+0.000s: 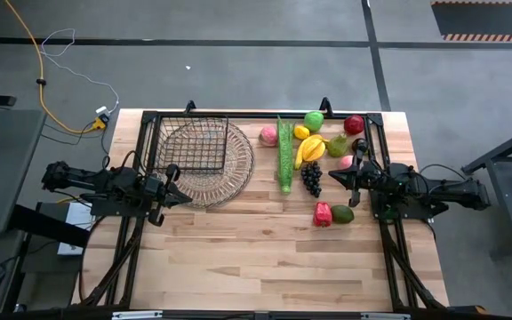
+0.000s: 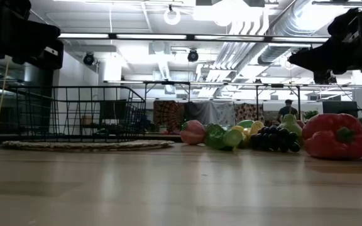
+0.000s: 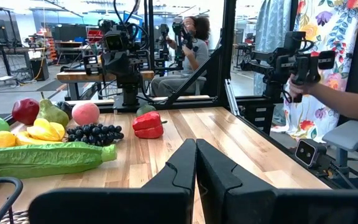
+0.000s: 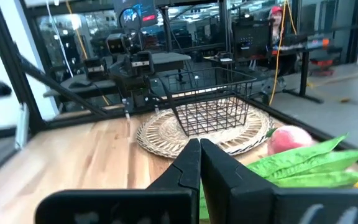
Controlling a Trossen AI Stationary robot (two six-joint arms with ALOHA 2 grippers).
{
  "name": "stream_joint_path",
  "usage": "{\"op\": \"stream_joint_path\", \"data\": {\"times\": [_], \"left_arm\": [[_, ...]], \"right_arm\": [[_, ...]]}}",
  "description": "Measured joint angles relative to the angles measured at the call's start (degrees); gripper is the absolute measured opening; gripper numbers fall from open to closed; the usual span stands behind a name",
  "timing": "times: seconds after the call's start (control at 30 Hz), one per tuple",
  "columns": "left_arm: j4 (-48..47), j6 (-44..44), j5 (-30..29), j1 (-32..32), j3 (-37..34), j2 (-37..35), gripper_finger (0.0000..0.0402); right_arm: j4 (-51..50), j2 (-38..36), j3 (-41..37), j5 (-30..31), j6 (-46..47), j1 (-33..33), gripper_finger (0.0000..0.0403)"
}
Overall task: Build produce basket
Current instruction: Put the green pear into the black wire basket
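- Nearest the low camera: red toy bell pepper (image 2: 335, 135), toward the wooden table's (image 1: 265, 258) right edge.
- Black wire-mesh rectangular basket (image 1: 193, 145) on round tan woven wicker tray (image 1: 204, 169), near the far-left corner.
- Toy produce (image 1: 314, 149) clustered right of centre, long green stalk (image 1: 284, 153) beside the tray.
- Left gripper (image 1: 174, 186) clenched, grasping nothing, at the tray's left rim.
- Right gripper (image 1: 334, 174) clenched, grasping nothing, just beside purple grapes (image 1: 311, 178).

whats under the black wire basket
The basket sits on a round woven tray, which lies on the table. The basket looks empty. The tabletop beneath the tray is covered.
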Motion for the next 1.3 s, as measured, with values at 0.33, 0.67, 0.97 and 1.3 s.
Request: {"op": "stream_joint_path", "data": {"times": [0.33, 0.67, 0.97, 1.3], "left_arm": [[0.0, 0.0, 0.0, 0.0, 0.0, 0.0, 0.0001], [0.0, 0.0, 0.0, 0.0, 0.0, 0.0, 0.0001], [0.0, 0.0, 0.0, 0.0, 0.0, 0.0, 0.0001], [0.0, 0.0, 0.0, 0.0, 0.0, 0.0, 0.0001]], "right_arm": [[19.1, 0.6, 0.0, 4.0, 8.1, 0.0, 0.0000], [13.2, 15.7, 7.7, 22.5, 7.9, 0.0, 0.0064], [-14.8, 32.7, 19.0, 45.3, 27.1, -4.8, 0.0189], [-17.3, 43.6, 20.0, 40.1, 36.7, -19.3, 0.0197]]}}
